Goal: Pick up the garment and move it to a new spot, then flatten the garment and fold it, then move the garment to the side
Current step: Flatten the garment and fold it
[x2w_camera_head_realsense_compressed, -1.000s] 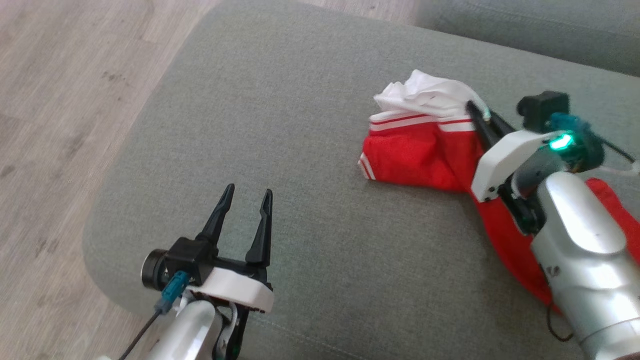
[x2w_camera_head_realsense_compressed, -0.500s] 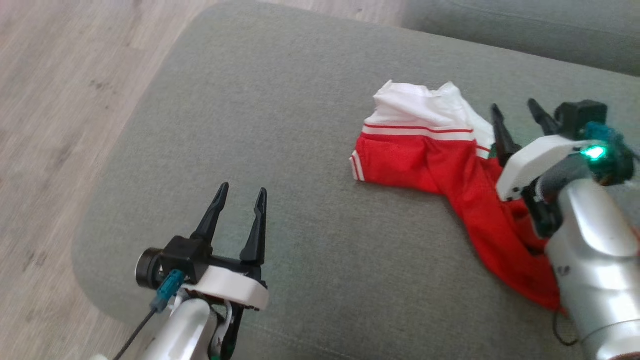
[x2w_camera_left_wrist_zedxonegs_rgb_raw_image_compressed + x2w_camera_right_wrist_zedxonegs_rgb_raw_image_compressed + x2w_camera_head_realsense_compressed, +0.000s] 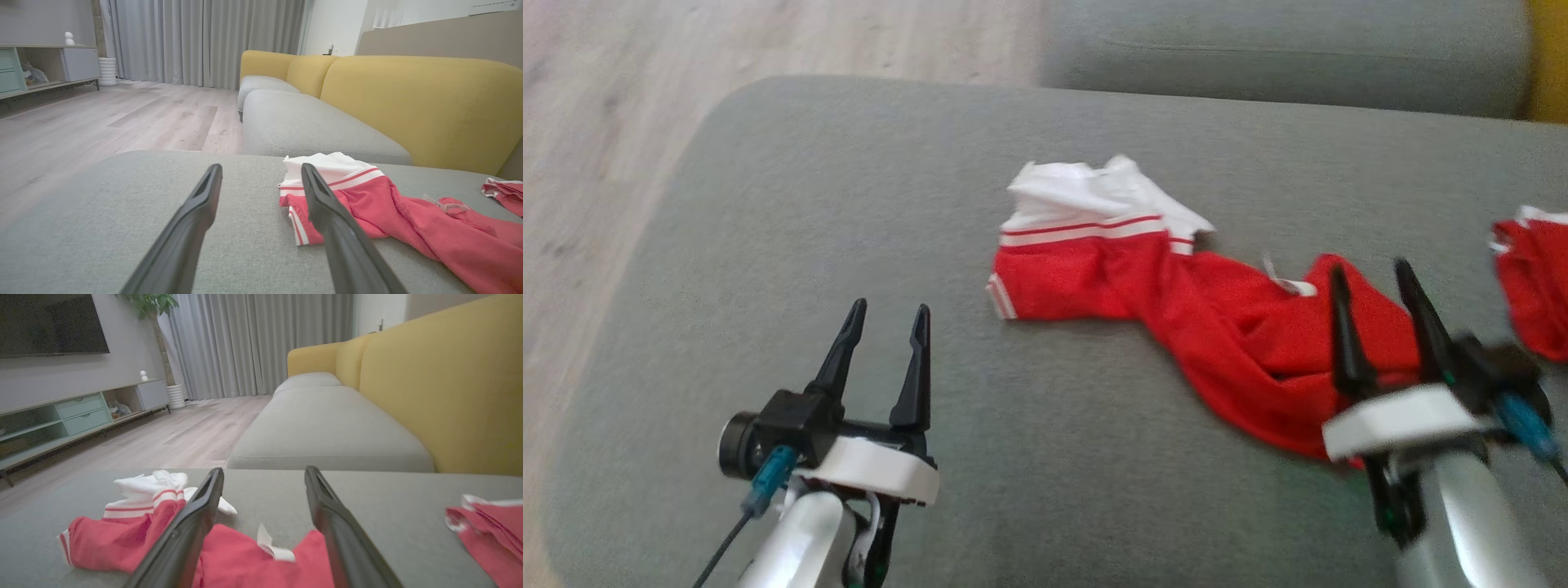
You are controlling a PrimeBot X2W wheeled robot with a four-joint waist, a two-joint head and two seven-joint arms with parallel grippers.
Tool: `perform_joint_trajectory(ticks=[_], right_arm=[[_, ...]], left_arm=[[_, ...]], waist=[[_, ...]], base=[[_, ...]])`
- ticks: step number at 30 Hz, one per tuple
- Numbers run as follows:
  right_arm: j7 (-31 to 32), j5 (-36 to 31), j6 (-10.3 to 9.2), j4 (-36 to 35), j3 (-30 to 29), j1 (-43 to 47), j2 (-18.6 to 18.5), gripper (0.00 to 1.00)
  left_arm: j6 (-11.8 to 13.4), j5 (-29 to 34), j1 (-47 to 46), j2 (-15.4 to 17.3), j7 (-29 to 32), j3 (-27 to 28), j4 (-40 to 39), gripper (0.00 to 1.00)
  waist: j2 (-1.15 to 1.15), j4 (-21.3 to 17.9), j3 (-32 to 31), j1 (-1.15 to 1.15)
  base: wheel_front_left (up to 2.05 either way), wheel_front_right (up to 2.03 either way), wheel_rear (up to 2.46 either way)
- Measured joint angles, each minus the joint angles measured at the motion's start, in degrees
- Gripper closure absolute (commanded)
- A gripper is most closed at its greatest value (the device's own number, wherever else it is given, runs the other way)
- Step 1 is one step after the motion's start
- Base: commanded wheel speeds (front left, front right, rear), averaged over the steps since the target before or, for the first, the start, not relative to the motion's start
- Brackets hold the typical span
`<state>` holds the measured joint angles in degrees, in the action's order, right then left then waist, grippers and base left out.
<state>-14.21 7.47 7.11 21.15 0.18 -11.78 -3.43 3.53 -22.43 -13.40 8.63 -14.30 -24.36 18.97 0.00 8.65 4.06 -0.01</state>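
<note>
Your right gripper (image 3: 1369, 268), fingers spread, hangs over the red garment (image 3: 1217, 318), lower right. Your left gripper (image 3: 890, 305), lower left, is likewise spread.

The garment (image 3: 1176, 302) lies on the cushion (image 3: 809, 204), approx. in the middle, stretched from left to right. The left gripper (image 3: 889, 307) hovers at front left, well apart from it. The right gripper (image 3: 1370, 266) is over the garment's right end. A 2nd cloth (image 3: 1531, 286) lies further right, apart from the garment. Behind the cushion is a sofa seat (image 3: 1258, 49), and the floor (image 3: 605, 82) is to the left.
</note>
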Motion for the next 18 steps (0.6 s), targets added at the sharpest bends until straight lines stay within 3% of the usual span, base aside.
perform_joint_trajectory(ticks=[5, 9, 18], right_arm=[[-0.15, 4.13, 0.00, -7.78, -1.92, 9.69, 0.44, 0.00], [-0.16, 3.97, -0.01, -8.79, -1.69, 15.30, 0.68, 0.00], [-0.16, 5.14, 0.00, -11.10, -0.79, 15.59, 0.87, 0.00]], left_arm=[[-0.03, -0.26, 1.08, 0.05, -0.01, 0.51, -0.51, 0.00], [-0.09, -0.25, 1.24, 0.02, -0.03, 0.56, -0.34, 0.00], [-2.40, 0.78, 0.93, 1.58, 0.23, 0.26, 0.87, 0.00]], waist=[[0.00, -4.71, -1.17, 0.00], [0.00, -7.73, -2.13, 0.00], [0.00, -11.62, -1.66, 0.00]], base=[[0.00, 0.00, 0.00], [0.00, 0.00, 0.00], [0.00, 0.00, 0.00]])
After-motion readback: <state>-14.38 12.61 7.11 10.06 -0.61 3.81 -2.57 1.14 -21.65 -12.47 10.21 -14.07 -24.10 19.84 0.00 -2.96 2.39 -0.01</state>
